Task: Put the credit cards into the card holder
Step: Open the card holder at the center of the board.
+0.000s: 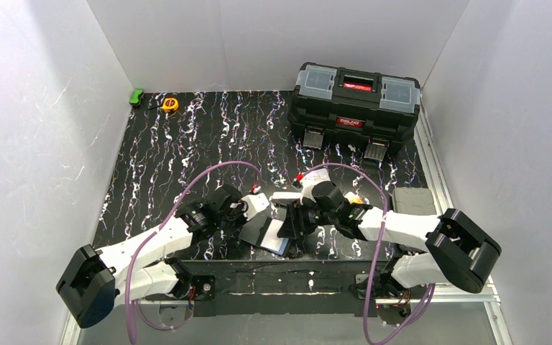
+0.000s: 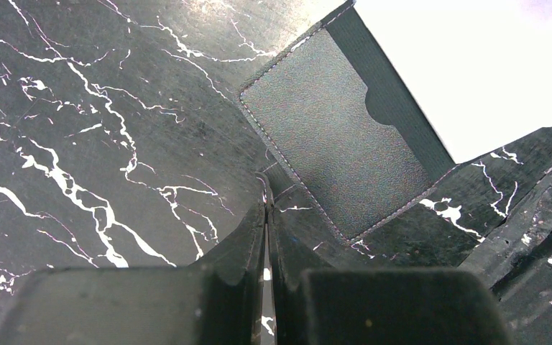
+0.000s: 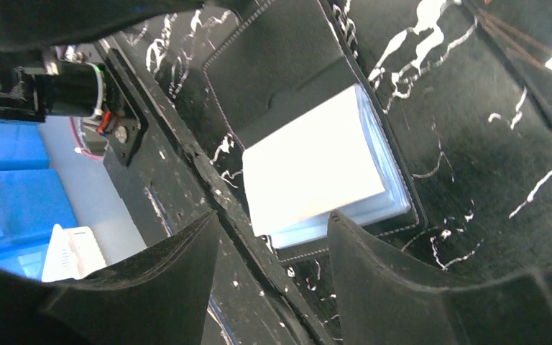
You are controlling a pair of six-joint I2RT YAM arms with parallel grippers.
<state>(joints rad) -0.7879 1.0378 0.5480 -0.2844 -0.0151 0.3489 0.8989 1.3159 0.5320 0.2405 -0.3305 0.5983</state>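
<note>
My left end effector (image 2: pixel 267 208) is clenched tight with nothing between its fingers. Its tips sit right at the stitched edge of the holder (image 2: pixel 330 136), though I cannot tell whether they press on it. The holder lies opened flat on the counter (image 2: pixel 79 108), close to the near edge and between my two arms. One black flap with a thumb notch is turned toward the left wrist camera.

My right end effector (image 3: pixel 273 233) is released, jaws standing well apart over the other half of the holder. A white card (image 3: pixel 313 169) lies there on the bluish sleeves (image 3: pixel 395 198), slightly skewed. Its far edge is up against the black pocket and its near edge falls in the gap between my open fingers. Neither finger is closed on it.

From the top camera, the toolbox (image 1: pixel 356 100) sits at the far right of the counter, well apart from the holder.
</note>
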